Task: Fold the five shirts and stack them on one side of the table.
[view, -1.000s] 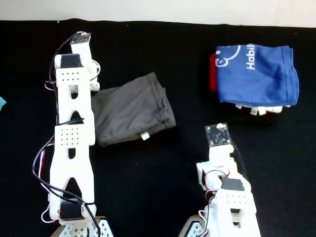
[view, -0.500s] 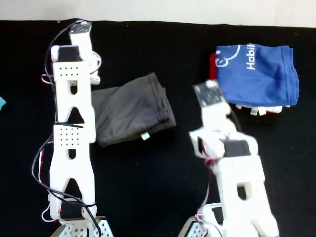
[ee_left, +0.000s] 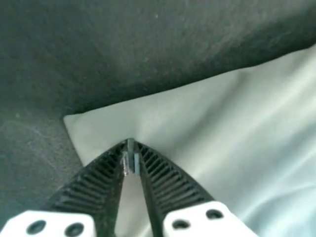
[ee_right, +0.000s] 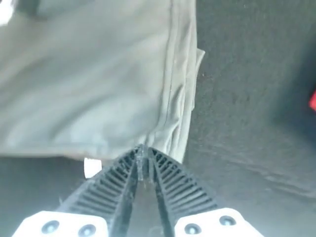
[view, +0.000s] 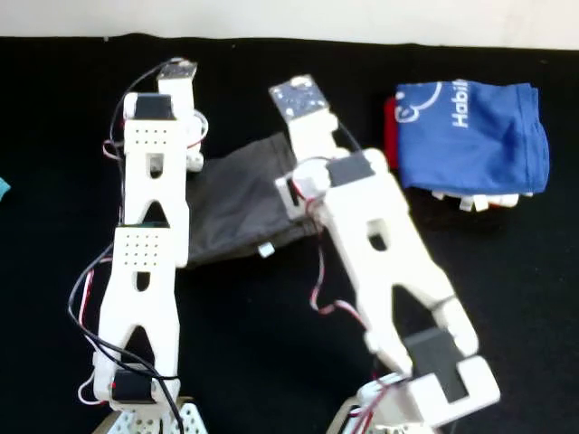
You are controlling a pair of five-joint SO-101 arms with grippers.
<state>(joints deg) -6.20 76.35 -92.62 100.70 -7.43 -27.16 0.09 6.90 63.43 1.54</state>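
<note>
Grey shirt (view: 237, 208): folded, mid-table between 2 arms, apart from blue-topped stack (view: 470, 136). Soft, light, limp; probably best pinched at 2 corners. Left gripper (ee_left: 129, 150): jaws closed at a corner. Right gripper (ee_right: 142, 155): jaws closed at hemmed edge.

Left gripper (ee_left: 130, 154) sits at a corner of the grey shirt (ee_left: 222, 128), right gripper (ee_right: 142, 157) at its edge, both pinched closed.

A black cloth-covered counter (view: 271, 344) carries a folded dark grey shirt (view: 235, 203) near its middle. Well apart at the far right sits a stack of folded shirts (view: 452, 185) with a blue shirt (view: 470, 136) on top.
</note>
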